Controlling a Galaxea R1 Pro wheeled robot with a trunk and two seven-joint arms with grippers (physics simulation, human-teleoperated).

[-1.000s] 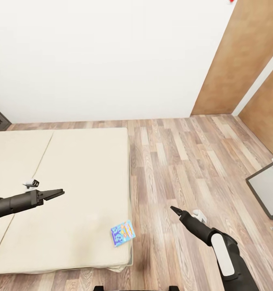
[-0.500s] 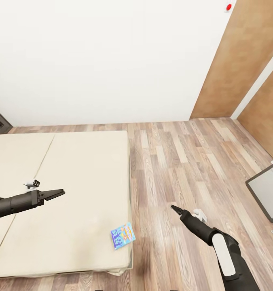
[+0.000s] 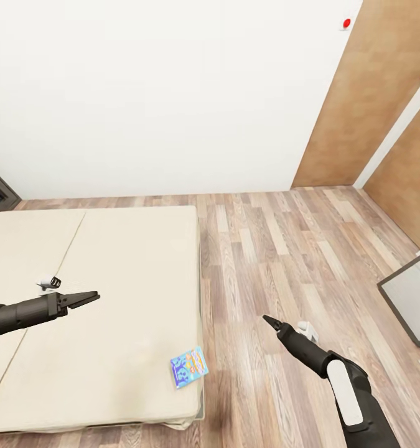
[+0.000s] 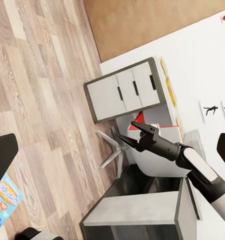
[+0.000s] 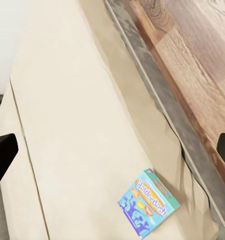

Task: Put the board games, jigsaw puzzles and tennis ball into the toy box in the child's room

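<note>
1 blue board game (image 3: 189,367) lies flat near the bed's (image 3: 110,274) front corner, close to the edge by the wood-plank floor (image 3: 284,261). Our left gripper (image 3: 88,299) hovers over the bed, well apart from the game, its fingers apart. Our right gripper (image 3: 270,322) hangs over the floor beside the bed, fingers likewise wide apart.

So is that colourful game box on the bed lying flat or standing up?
Lying flat: the blue board game rests face-up on the bed near its corner, printed cover showing.
</note>
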